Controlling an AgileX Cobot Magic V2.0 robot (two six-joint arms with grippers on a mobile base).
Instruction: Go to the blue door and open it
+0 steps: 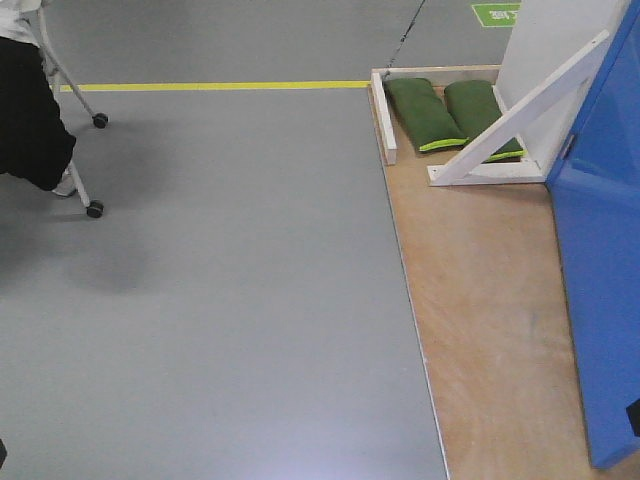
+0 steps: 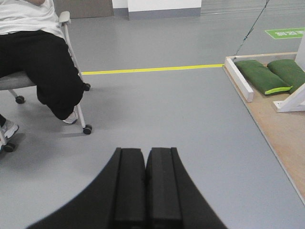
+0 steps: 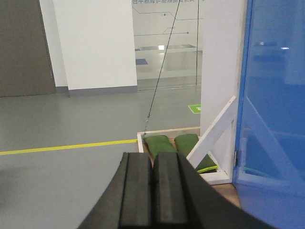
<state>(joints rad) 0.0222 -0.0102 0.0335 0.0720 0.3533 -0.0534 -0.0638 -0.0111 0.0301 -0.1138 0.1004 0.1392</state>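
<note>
At three o'clock stands the blue door [image 1: 600,300] — the left gripper [image 2: 145,160] and right gripper [image 3: 152,164] are both pinched tight, holding nothing.

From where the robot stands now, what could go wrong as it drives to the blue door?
1. The plywood base under the blue door has an edge where the wheels may catch.
2. The white brace and green sandbags lie beside the door; an arm may strike them.
3. A seated person is to the left, so swinging that way could hit them.
</note>
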